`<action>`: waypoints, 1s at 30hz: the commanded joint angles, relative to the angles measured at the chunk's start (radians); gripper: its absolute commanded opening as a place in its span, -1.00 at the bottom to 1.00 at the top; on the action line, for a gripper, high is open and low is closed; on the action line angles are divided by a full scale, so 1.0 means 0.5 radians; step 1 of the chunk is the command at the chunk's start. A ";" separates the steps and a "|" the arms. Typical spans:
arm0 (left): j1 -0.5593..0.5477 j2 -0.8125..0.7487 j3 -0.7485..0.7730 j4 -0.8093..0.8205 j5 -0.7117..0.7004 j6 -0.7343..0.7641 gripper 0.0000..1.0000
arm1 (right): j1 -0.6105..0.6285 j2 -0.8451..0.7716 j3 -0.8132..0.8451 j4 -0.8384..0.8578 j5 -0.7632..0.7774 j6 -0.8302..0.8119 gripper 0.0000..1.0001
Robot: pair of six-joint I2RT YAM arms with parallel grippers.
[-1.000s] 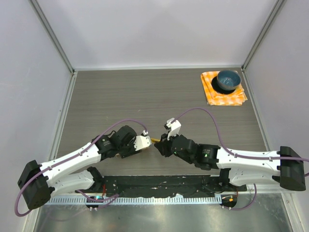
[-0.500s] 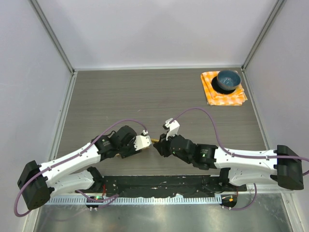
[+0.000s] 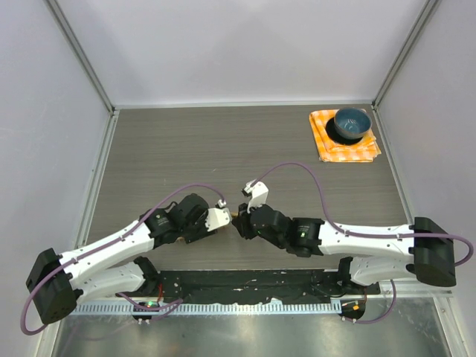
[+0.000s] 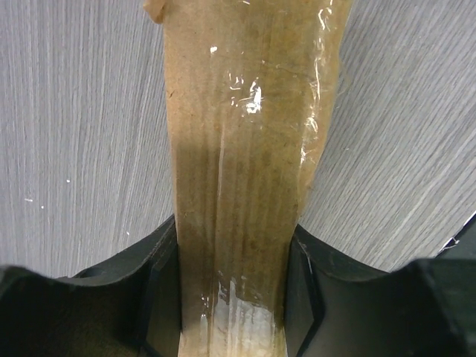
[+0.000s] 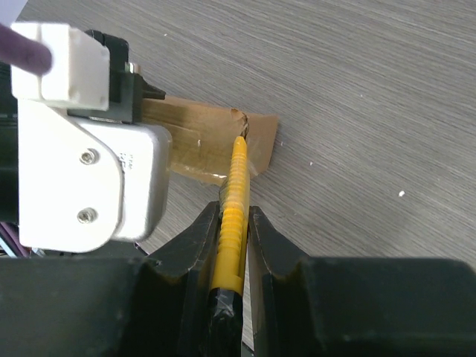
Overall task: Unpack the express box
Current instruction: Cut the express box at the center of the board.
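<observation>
While the left arm [image 3: 111,249] keeps the pose it had a second ago, the right arm [image 3: 357,239] has swung slightly to the left, so its wrist now sits closer to the left gripper [image 4: 232,253]. The left gripper's jaws stand about half spread and clamp the express box [image 4: 238,149], a brown cardboard carton with clear tape, at the near middle of the table [image 3: 223,141]. The right gripper [image 5: 232,219] has its jaws nearly closed on a slim yellow tool [image 5: 236,193], whose tip touches the box's taped edge. Whether the flaps are open cannot be told. At the far right corner, a blue bowl [image 3: 351,123] stands on an orange checked cloth [image 3: 331,149], well apart from both arms.
</observation>
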 commanded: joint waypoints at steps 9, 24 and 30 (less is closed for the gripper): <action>-0.010 -0.072 0.057 0.110 0.041 -0.009 -0.02 | -0.064 0.403 0.253 -0.250 -0.257 0.158 -0.99; 0.039 -0.112 -0.057 0.156 -0.097 -0.169 -0.04 | -0.059 0.361 0.204 -0.425 -0.579 0.256 -0.98; 0.052 -0.100 -0.054 0.156 -0.078 -0.193 -0.04 | 0.027 0.302 0.231 -0.600 -0.588 0.253 -0.98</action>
